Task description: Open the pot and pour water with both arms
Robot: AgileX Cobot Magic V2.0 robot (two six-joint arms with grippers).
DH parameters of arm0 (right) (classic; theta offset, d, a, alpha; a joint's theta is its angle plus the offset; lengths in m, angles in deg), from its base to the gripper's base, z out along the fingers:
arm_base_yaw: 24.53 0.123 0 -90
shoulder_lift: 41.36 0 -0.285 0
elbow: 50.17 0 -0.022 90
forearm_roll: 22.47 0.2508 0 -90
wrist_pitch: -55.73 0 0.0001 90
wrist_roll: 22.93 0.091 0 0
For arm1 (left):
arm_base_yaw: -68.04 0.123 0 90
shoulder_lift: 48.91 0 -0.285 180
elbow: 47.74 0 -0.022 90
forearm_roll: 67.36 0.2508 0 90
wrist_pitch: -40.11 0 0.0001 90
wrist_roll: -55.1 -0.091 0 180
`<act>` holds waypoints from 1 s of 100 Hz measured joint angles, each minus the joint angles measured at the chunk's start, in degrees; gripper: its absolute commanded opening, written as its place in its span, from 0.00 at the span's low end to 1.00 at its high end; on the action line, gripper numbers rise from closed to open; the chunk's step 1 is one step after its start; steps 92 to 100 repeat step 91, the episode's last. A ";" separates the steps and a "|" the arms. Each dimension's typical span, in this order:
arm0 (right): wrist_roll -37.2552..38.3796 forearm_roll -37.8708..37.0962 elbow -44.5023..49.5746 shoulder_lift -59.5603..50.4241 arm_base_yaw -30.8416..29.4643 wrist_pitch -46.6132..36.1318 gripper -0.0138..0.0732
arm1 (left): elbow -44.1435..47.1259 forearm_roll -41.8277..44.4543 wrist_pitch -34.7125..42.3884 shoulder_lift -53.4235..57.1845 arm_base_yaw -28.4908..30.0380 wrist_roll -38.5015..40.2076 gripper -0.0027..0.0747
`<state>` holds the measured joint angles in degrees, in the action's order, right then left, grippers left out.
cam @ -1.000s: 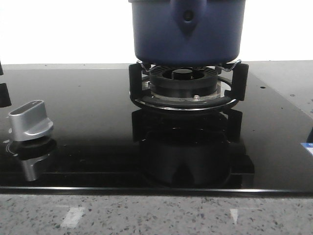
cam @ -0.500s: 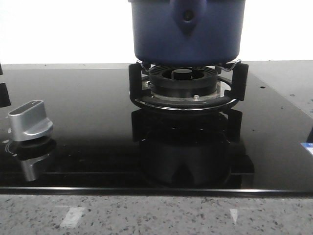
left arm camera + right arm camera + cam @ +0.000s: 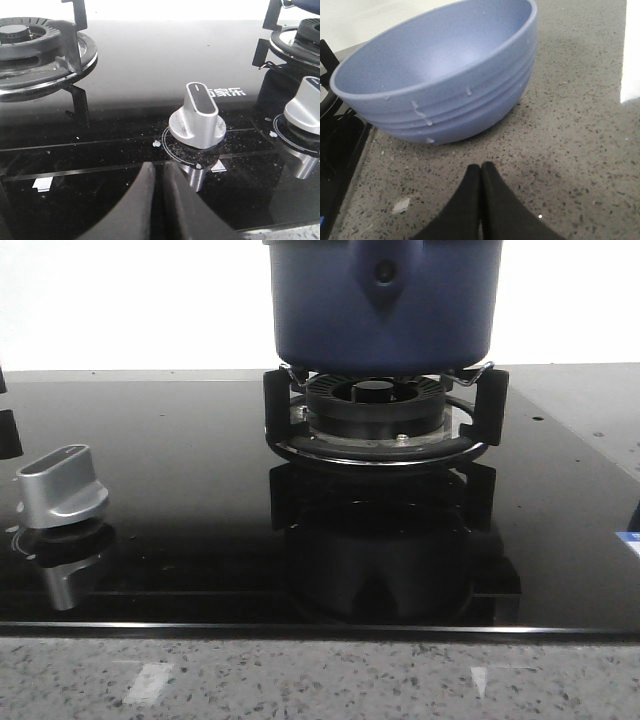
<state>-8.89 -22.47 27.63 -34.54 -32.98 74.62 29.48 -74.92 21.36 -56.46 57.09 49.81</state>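
The dark navy pot (image 3: 384,305) stands on the black burner grate (image 3: 385,415) at the back middle of the front view; its top and any lid are cut off by the frame. Its pointed handle bracket with a round rivet (image 3: 383,273) faces the camera. My left gripper (image 3: 159,170) is shut and empty, low over the black glass cooktop just before a silver knob (image 3: 197,122). My right gripper (image 3: 480,169) is shut and empty over the speckled stone counter, just before a light blue bowl (image 3: 445,72). Neither gripper shows in the front view.
A silver knob (image 3: 62,485) sits at the left of the cooktop in the front view. The left wrist view shows a second burner (image 3: 37,47) and another knob (image 3: 306,106). The speckled counter edge (image 3: 320,675) runs along the front. The bowl has pale drips on its side.
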 measured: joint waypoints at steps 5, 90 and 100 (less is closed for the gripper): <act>0.11 -0.97 0.00 0.00 0.00 0.05 0.07 | 0.00 0.00 0.00 0.00 0.00 0.00 0.01; 0.11 -7.65 0.00 0.00 0.00 0.05 0.07 | 0.00 0.00 0.00 0.00 0.00 0.00 0.01; 0.11 -7.65 0.00 0.00 0.00 0.05 0.07 | 0.00 0.00 0.00 0.00 0.00 0.00 0.01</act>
